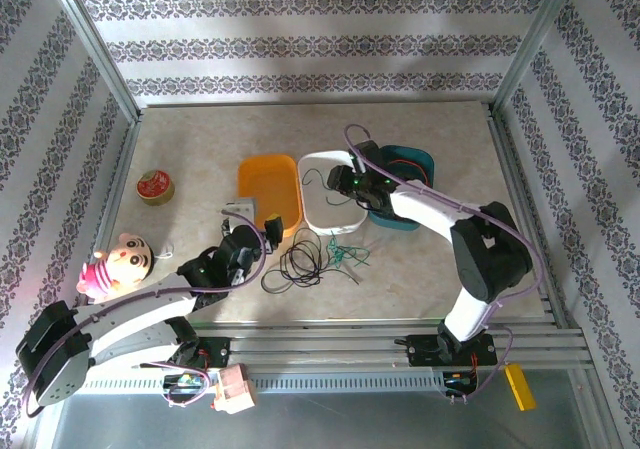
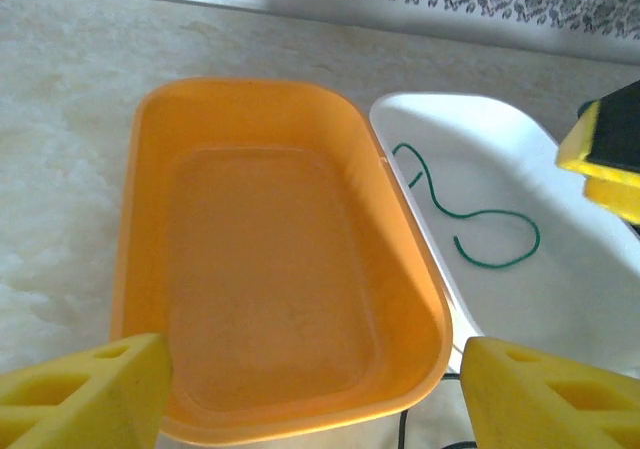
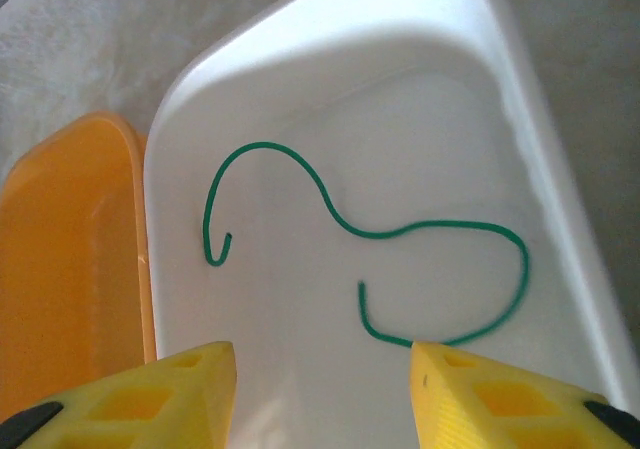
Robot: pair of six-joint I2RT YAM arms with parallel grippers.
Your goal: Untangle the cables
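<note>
— Across the table [image 1: 200, 149], what do you see, biggest first?

— Three trays stand in a row at the middle. The orange tray [image 2: 135, 219] is on the left and the white tray [image 3: 480, 59] is just beside it. The teal tray [image 1: 415, 159] is on the right, partly covered by my right arm.

— And your grippers?

— My left gripper [image 2: 312, 357] hangs over the near end of the orange tray, with its fingers wide apart and nothing between them. My right gripper [image 3: 322, 354] is above the white tray, and its fingers are also apart and holding nothing.

— Anything off to the side?

— A doll [image 1: 120, 264] lies near the left edge beside my left arm. A round red object [image 1: 155, 186] sits farther back.

— And the smallest things?

— One green cable [image 3: 430, 223] lies loose on the floor of the white tray in an S-like curve, and neither of my fingers touches it. The black cables [image 1: 298, 264] lie in loops on the table just in front of the trays. A small green tangle [image 1: 345, 257] lies just to their right. I cannot tell whether the two touch.
</note>
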